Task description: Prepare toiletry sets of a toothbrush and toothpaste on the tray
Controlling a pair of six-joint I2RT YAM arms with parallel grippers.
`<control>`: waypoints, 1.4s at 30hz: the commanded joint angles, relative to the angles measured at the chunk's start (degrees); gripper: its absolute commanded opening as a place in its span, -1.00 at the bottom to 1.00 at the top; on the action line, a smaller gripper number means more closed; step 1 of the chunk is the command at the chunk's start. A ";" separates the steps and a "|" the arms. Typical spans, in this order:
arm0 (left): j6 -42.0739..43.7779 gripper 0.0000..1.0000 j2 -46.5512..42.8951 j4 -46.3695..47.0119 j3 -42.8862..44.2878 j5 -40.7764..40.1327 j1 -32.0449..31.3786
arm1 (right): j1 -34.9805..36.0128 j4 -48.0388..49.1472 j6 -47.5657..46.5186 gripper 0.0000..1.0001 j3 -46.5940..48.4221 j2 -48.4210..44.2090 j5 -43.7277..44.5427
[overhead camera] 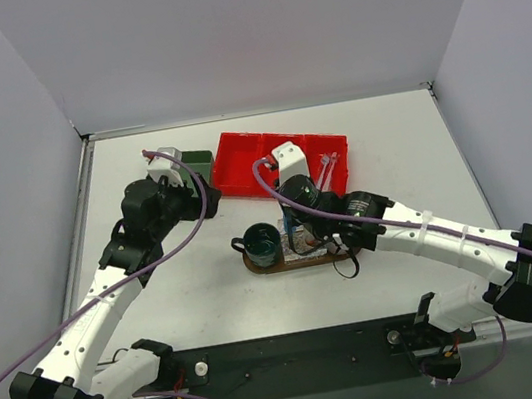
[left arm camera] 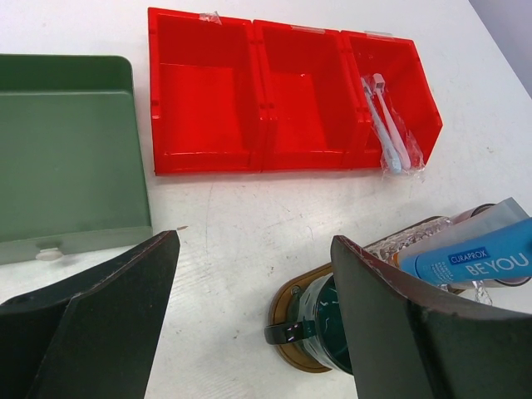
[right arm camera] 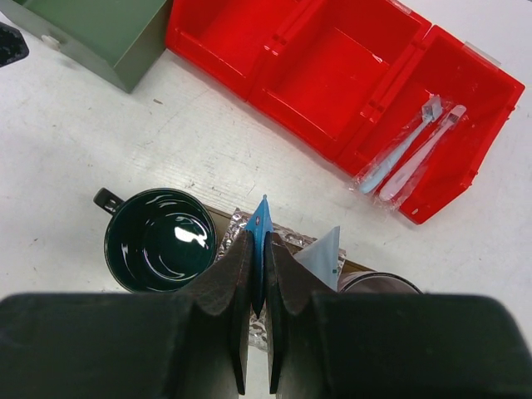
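Pinching a small blue toothpaste tube [right arm camera: 259, 218] edge-on, the right gripper [right arm camera: 259, 253] has both fingers clamped flat vs. its sides. Tube is upright over the flat oval dark brown wooden tray [right arm camera: 218, 218], btw the dark green glossy mug [right arm camera: 160, 239] on its left and the translucent pink mug [right arm camera: 378, 283] on its right; can't tell what its lower end rests on. A 2nd, pale grey-blue tube [right arm camera: 324, 253] pokes up just beside it, near the pink mug's rim. Crinkled clear wrap [right arm camera: 237, 223] lies on the tray under them. Two thin pale toothbrushes [right arm camera: 407, 154], in clear wrap, lie in the right-end compartment of the red plastic 3-compartment bin [right arm camera: 274, 50], behind the tray. Green square box [left arm camera: 66, 150] sits left of the bin. Left gripper [left arm camera: 249, 332] hangs over bare white table [left arm camera: 241, 216] near that box, jaws wide apart, holding nothing.
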 commanded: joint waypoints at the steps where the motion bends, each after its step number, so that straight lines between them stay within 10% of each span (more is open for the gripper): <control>1: 0.54 0.68 0.00 1.22 2.82 0.89 -0.44 | 0.30 2.02 -0.93 -1.00 0.02 -0.07 3.23; 42: 1.15 0.68 0.52 1.49 2.65 0.72 -0.35 | 0.39 11.60 -0.06 -1.00 -9.38 0.02 5.95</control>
